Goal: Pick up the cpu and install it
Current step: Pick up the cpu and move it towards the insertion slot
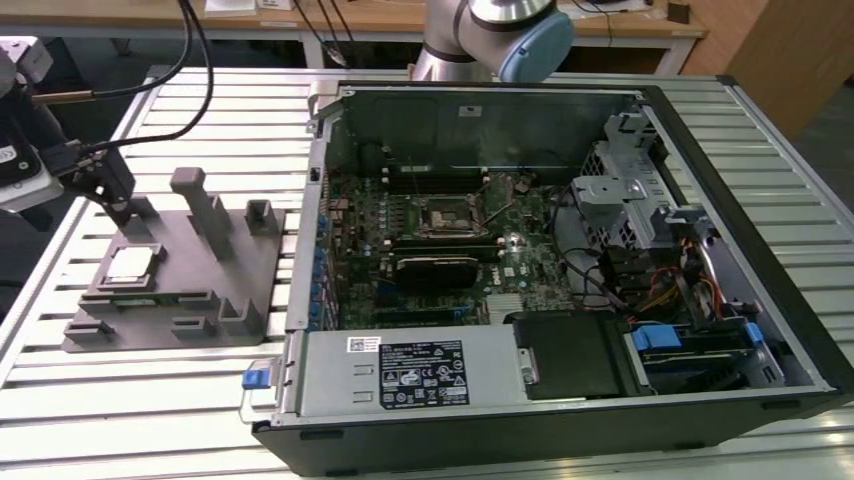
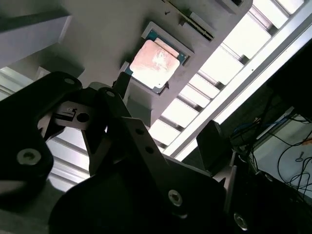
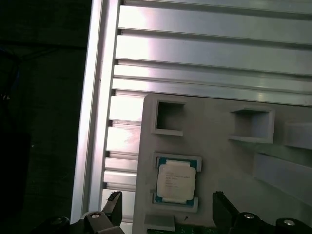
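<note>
The grey tray (image 1: pixel 200 282) lies on the slatted metal table (image 1: pixel 160 400), at the exterior view's left of the open computer case (image 1: pixel 787 300). The cpu (image 1: pixel 130 265) lies flat in a shallow square seat with raised corners on the tray, pale metal top upward. In the first wrist view the cpu (image 3: pixel 176 179) sits near two square pockets (image 3: pixel 168 118) moulded into the tray. Upright blocks (image 1: pixel 188 188) rise from the tray close by.

The case lies on its side and holds the motherboard (image 1: pixel 387 240) with the black socket frame (image 1: pixel 445 213) near its middle, a labelled power supply (image 1: pixel 400 375) along the near side, and a tangle of cables (image 1: pixel 627 280) by the drive bays.

The gripper (image 1: pixel 130 212) hangs just above the tray beside the cpu. Its jaws are spread wide: in the first wrist view the gripper (image 3: pixel 168 207) has one fingertip (image 3: pixel 114 202) on each side of the chip, and neither touches it.

The arm (image 1: pixel 514 35) is cut off at the exterior view's left edge. In the second wrist view the gripper's dark body (image 2: pixel 112 161) covers part of the tray, with the cpu (image 2: pixel 157 61) beyond it.
</note>
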